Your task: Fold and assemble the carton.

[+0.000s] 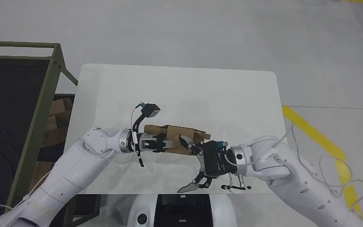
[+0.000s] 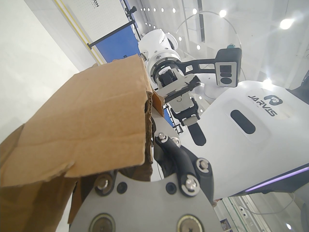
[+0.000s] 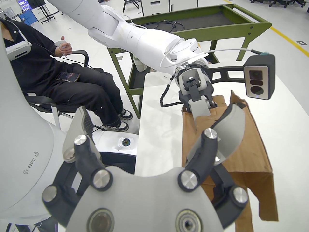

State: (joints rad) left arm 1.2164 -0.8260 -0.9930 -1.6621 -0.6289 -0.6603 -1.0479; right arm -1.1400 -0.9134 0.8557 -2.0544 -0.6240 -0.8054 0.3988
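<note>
a: what surface is seen?

b: a smooth white table (image 1: 238,91) with rounded corners is seen from above, set on a pale grey floor (image 1: 170,28). a yellow stripe (image 1: 309,130) is painted on the floor at one side, and a green metal cart (image 1: 51,74) with a dark shelf is parked at the other.

a: where is the carton found?

b: the carton (image 1: 180,134) is found near the table's front edge, about midway along it, between the two arms. whether it rests on the table or is held above it cannot be told.

a: how is it made?

b: it is made of plain brown corrugated cardboard, matte and creased. it is seen mostly flattened, with loose flaps. one edge is torn ragged, so the fluted layers are laid bare in the left wrist view.

a: how is the left claw held?

b: the left claw (image 1: 164,143) is clenched on one end of the carton. a flat grey pad (image 3: 200,108) is pressed onto the top panel.

a: and the right claw?

b: the right claw (image 1: 181,163) is spread wide and nothing is grasped. one curved grey finger (image 3: 231,126) is laid on top of the cardboard, near the left claw. the other finger (image 3: 80,124) is held well apart from the carton, toward the table's front edge.
</note>
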